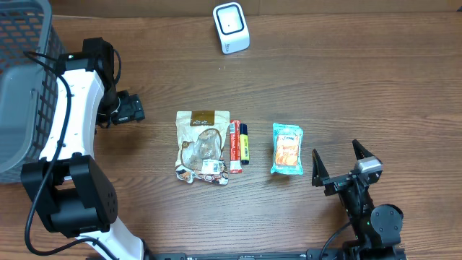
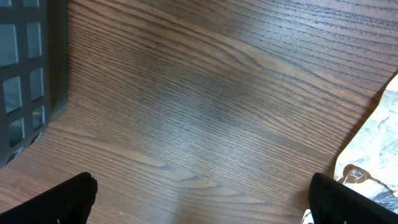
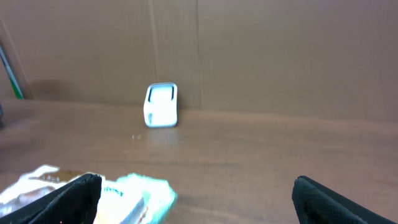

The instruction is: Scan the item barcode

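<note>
A white barcode scanner stands at the far middle of the table, small and upright in the right wrist view. Four items lie mid-table: a brown-topped clear snack bag, a red and a yellow-blue stick pack, and a teal packet. My left gripper hovers left of the bag, open and empty, with the bag's edge showing at the right. My right gripper sits open near the front right, just right of the teal packet, holding nothing.
A grey mesh basket fills the far left corner, its wall close to the left gripper. A brown wall rises behind the scanner. Bare wood lies between the items and the scanner.
</note>
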### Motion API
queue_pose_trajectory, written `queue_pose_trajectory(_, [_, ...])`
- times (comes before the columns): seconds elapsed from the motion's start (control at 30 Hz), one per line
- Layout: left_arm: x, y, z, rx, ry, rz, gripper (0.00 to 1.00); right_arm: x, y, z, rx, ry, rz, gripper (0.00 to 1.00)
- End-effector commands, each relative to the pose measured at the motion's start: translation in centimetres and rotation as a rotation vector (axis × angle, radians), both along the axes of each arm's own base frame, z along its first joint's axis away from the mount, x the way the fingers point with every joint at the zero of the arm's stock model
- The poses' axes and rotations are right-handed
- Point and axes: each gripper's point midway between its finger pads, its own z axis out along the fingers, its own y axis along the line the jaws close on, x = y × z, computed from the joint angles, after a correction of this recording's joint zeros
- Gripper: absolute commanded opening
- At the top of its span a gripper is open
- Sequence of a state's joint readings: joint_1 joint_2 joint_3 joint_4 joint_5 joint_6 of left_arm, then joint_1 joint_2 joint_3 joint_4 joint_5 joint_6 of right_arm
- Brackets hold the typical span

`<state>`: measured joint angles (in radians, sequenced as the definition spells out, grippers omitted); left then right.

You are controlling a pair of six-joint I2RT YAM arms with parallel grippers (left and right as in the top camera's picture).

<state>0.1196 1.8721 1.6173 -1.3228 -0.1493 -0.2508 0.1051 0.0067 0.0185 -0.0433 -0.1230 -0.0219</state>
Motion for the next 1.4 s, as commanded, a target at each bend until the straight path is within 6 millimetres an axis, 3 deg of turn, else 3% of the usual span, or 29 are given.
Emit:
queue_pose_trajectory(0.0, [0.4, -0.2, 0.1, -0.010, -0.005, -0.021, 1.00, 0.0, -0.2, 0.7, 0.003, -0.037, -0.012, 1.00])
queue_pose_trajectory(0.2, [0.4, -0.2, 0.1, -0.010, -0.005, -0.021, 1.00, -1.1, -0.3, 5.2, 0.009, -0.092, -0.012, 1.00])
queue_pose_trajectory(0.47, [0.4, -0.2, 0.1, -0.010, -0.005, -0.021, 1.00, -4.4, -1.1, 14.3, 0.006, -0.112, -0.039, 1.00])
queue_pose_trajectory(0.6, [0.4, -0.2, 0.1, -0.010, -0.005, -0.021, 1.00, -4.7, -1.4, 16.8, -0.036, -0.023, -0.052, 1.00])
queue_pose_trajectory(0.77, [0.4, -0.2, 0.1, -0.010, -0.005, -0.021, 1.00, -3.7, -1.4, 18.2, -0.064, 0.173, -0.057, 1.00])
queue_pose_trajectory(0.93, [0.4, -0.2, 0.1, -0.010, -0.005, -0.021, 1.00, -2.0, -0.6, 18.4, -0.073, 0.377, -0.018, 1.00])
queue_pose_trajectory(1.03, [0.4, -0.2, 0.1, -0.010, -0.005, -0.021, 1.00, -1.0, 0.8, 17.5, -0.068, 0.504, 0.062, 1.00])
queue_pose_trajectory(1.27, [0.4, -0.2, 0.1, -0.010, -0.005, -0.021, 1.00, 1.4, 2.4, 11.7, 0.018, 0.827, 0.106, 1.00])
queue_pose_trajectory(1.37, [0.4, -0.2, 0.1, -0.010, -0.005, -0.021, 1.00, 2.5, 3.0, 10.1, 0.029, 0.898, 0.134, 1.00])
